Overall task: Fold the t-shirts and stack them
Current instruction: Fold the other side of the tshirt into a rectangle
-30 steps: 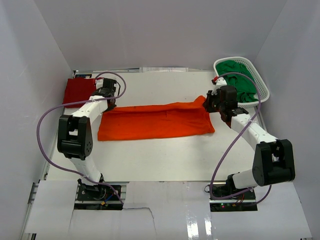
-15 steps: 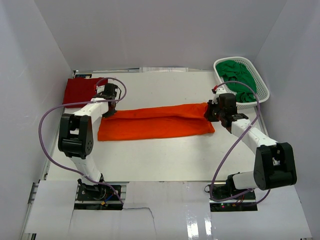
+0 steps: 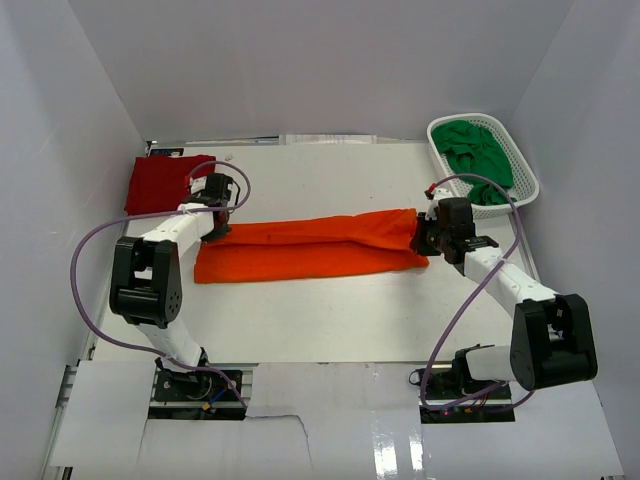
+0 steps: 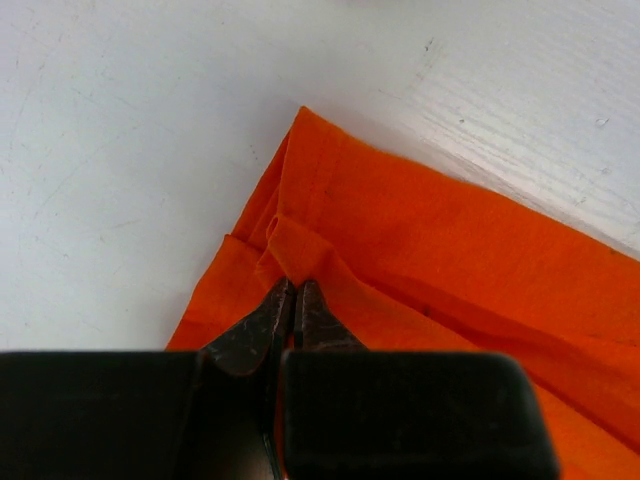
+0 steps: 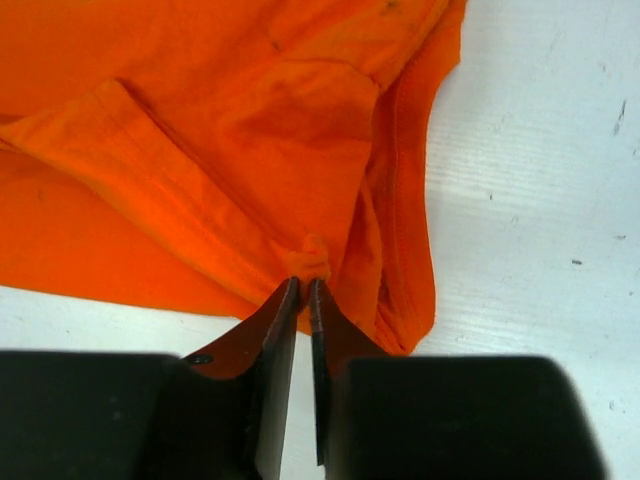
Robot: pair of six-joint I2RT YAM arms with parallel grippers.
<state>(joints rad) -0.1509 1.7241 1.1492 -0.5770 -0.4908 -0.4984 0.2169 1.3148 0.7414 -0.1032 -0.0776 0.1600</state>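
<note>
I hold the left hand [image 4: 296, 290] and right hand [image 5: 304, 285] each clenched on an end of the orange t-shirt [image 3: 310, 245], stretched across the counter [image 3: 330, 310] left of the basket [image 3: 528, 175], apparently so its lengthwise fold lies taut.

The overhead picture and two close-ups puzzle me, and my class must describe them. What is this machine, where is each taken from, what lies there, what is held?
These are two robot arms bolted at the near edge of the table. The wide picture looks down from above and behind them; each close-up comes from a wrist camera, its own black tool at the bottom. An orange t-shirt lies stretched across the middle; the left tool and right tool are each shut on its cloth, at opposite ends. A dark red t-shirt lies far left; a green t-shirt sits in a white basket far right.
</note>
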